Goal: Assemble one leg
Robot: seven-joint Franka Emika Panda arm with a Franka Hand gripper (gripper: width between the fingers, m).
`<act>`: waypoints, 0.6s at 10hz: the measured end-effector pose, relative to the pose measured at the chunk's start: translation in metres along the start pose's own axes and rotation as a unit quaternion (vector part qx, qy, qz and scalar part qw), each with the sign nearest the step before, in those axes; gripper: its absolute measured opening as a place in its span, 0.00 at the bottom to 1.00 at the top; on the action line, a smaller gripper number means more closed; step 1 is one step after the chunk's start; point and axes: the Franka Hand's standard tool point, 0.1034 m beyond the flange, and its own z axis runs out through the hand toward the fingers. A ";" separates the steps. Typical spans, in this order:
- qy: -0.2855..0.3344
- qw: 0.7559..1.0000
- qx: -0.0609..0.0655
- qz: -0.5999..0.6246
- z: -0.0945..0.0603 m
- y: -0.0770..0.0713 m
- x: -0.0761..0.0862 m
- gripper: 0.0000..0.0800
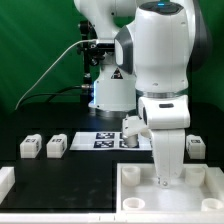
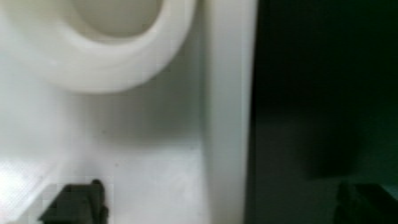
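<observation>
My gripper reaches down onto the large white tray-like part at the front. In the wrist view the gripper is open, with one dark fingertip over the white part and the other over the black table, so the jaws straddle the part's edge. A round socket of the part lies close by. Two legs lie on the exterior view's left. Another leg is beside the marker board, and one is on the right. The gripper holds none of them.
The marker board lies flat behind the tray-like part. The robot base stands at the back, before a green backdrop. A white piece sits at the front left edge. The table is black.
</observation>
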 end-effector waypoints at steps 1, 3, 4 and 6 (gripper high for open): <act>0.000 1.000 0.000 0.001 0.000 0.000 0.000 0.81; -0.002 0.999 0.000 0.040 -0.007 0.000 0.000 0.81; -0.003 0.998 -0.003 0.055 -0.015 -0.005 0.002 0.81; 0.002 0.977 0.000 0.214 -0.027 -0.011 0.019 0.81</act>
